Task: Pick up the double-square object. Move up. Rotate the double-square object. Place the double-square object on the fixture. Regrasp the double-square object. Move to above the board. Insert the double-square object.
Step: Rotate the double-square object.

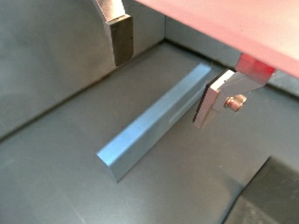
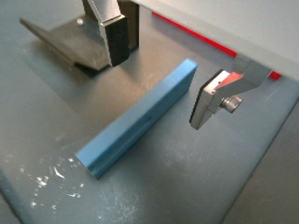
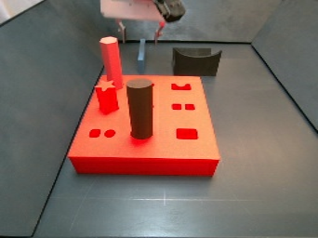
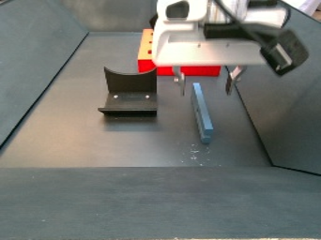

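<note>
Gripper (image 4: 205,86) released, hanging low over floor, 2 fingers (image 2: 115,37) spread either side of bar (image 2: 138,119), none touching. Straddling its middle, likely lined up for pickup, with bar's long sides facing pads (image 1: 121,44). Bar (image 4: 201,112) flat on floor beneath gripper. Fixture (image 4: 128,92) to one side, apart from bar. Board (image 3: 147,130) just behind gripper, pegs upright. No brands, labels or writing legible.
</note>
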Motion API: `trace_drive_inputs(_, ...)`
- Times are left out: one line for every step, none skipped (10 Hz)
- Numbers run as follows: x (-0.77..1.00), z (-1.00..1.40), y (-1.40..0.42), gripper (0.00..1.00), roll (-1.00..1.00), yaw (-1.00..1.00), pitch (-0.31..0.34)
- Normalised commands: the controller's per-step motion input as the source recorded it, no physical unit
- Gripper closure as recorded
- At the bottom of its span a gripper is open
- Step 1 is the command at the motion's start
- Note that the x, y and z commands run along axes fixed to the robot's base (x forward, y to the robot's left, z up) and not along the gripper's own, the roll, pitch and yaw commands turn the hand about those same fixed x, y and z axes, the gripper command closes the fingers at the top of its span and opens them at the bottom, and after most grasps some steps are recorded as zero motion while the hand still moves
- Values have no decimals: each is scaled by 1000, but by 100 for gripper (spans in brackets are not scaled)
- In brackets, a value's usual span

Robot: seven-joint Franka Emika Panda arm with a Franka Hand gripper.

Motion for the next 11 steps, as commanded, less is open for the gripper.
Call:
trace_drive_inputs(43, -1000, 6, 0, -64, -12, -37)
trace_drive_inputs(47, -928, 6, 0, -73, -6, -35)
trace_drive_inputs(50, -750, 6, 0, -89, 4, -34)
trace_drive_inputs(45, -623, 7, 0, -97, 7, -37)
trace_drive_inputs(42, -459, 8, 0, -107, 12, -47)
trace_drive_inputs(41, -379, 7, 0, -113, 15, -48)
trace_drive_inputs(43, -226, 9, 0, -122, 17, -50)
trace_drive_inputs(26, -168, 7, 0, -127, 15, -39)
trace_drive_inputs(26, -168, 7, 0, -127, 15, -39)
trace_drive_inputs(14, -168, 5, 0, -128, 12, -32)
trace_drive_inputs(17, -167, 6, 0, -127, 12, -32)
